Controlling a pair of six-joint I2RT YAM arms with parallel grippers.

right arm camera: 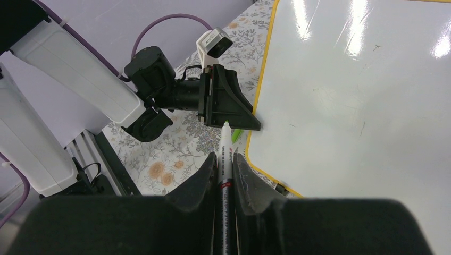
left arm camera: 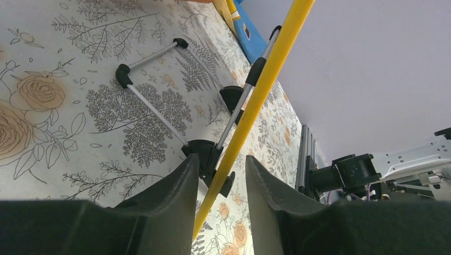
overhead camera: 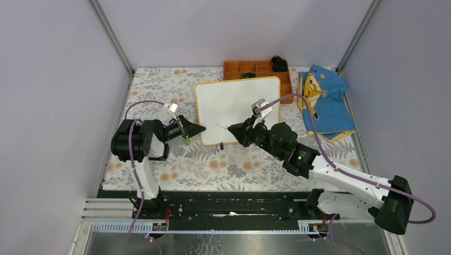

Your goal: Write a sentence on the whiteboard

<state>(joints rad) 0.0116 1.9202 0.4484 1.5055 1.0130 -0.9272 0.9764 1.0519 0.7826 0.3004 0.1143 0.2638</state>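
1. Black rail [overhead camera: 228, 204] carrying both arm bases runs along the bottom of the overhead view, at the near edge of the flowered tabletop [overhead camera: 213, 167].
2. From the lower right, the right arm [overhead camera: 340, 178] reaches toward the centre. The right jaws are pinching a marker [right arm camera: 224, 149] whose tip points to the left of the frame, over the lower left part of the whiteboard [overhead camera: 234, 103]. I cannot tell whether the tip touches the surface; from the wrist view it looks raised.
3. At centre left, the left arm [overhead camera: 141, 141] has the left jaws at the board's left edge, near its lower corner. They are spread, one on each side of the yellow frame [left arm camera: 266, 74], with a gap showing, so they are not gripping.
4. A small green piece [overhead camera: 188, 141], perhaps the cap, lies on the tabletop just beside those jaws.
5. Mid-frame, the whiteboard stands on metal legs [left arm camera: 151, 109], a little wider than deep and slightly turned, with no words on it. Its free surface stretches from the marker tip toward the upper right, so the writing probably falls to the right arm. The left jaws stand close to the tip and are the thing to avoid.
6. Farthest off, an orange tray [overhead camera: 228, 71] sits just behind the board's far edge, and a blue cloth [overhead camera: 327, 101] lies at the upper right, well apart from both jaws.
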